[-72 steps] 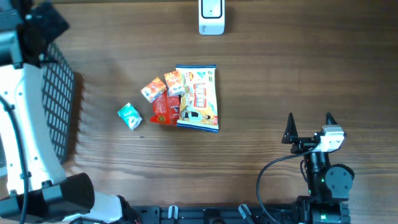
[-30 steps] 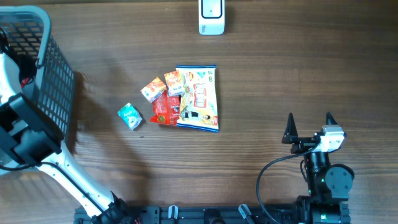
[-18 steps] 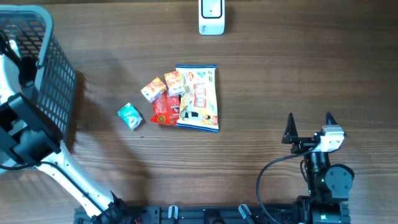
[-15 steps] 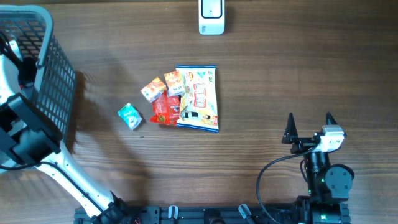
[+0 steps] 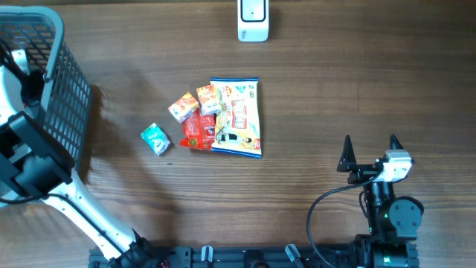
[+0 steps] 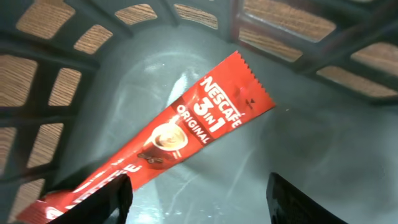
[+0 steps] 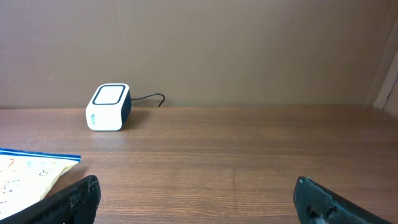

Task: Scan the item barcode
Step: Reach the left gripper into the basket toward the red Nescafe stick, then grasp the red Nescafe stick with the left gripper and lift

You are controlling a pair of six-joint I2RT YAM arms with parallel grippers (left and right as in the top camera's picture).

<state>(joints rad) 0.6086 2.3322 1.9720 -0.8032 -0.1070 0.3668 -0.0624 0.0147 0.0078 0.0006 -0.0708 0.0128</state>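
A red Nescafé 3-in-1 sachet (image 6: pixel 186 134) lies slanted on the grey floor of the basket (image 6: pixel 323 37). My left gripper (image 6: pixel 202 205) hangs just above that floor, open. The sachet's lower end runs past its left finger (image 6: pixel 102 205), and the right finger (image 6: pixel 301 202) stands apart over bare floor. From overhead the left arm (image 5: pixel 30 160) reaches into the basket (image 5: pixel 71 89) and its gripper is hidden. The white barcode scanner (image 5: pixel 253 21) stands at the table's far edge, and the right wrist view shows the scanner (image 7: pixel 108 107) too. My right gripper (image 5: pixel 370 152) rests open at the near right, holding nothing.
A pile in the middle of the table holds a large snack bag (image 5: pixel 238 115), two orange boxes (image 5: pixel 183 106), a red pack (image 5: pixel 198 132) and a small green box (image 5: pixel 155 138). The basket's walls close in around the left gripper.
The left arm has come down from above into the basket, and has hardly shifted in the last second. The pile and the right arm have not moved.
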